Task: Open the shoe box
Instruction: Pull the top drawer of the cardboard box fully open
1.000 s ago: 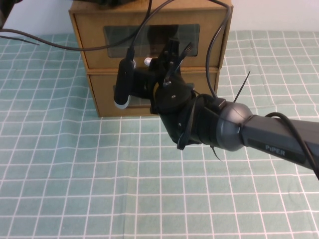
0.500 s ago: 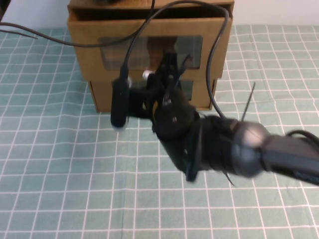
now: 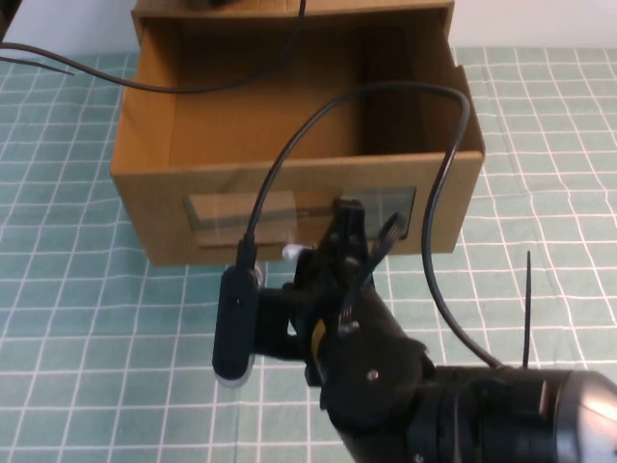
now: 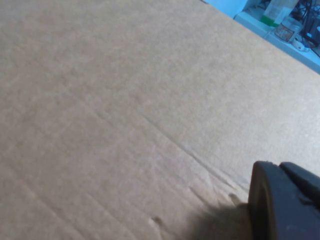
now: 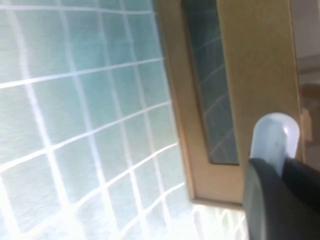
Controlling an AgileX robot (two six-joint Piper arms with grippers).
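the right arm is stretched in from the near right edge of the high view, wrist angled up and away, and the right gripper [image 3: 349,220] is set against the front panel of the drawer [image 3: 154,207]. its fingers are pressed together; whether anything is pinched between them can't be told. the left gripper [image 4: 280,200] is seen in its own wrist view and at the top edge of the high view, resting just over a plain cardboard face, and its state can't be told.

the shoe box [image 3: 289,12] is placed at the far middle of the table, with that drawer drawn out toward the robot. it's plain brown cardboard, boxy, with a shiny clear window [image 3: 241,214] cut into the front. a green cloth with a white grid [image 3: 58,318] is spread underneath, and a black cable [image 3: 386,92] is looped above.
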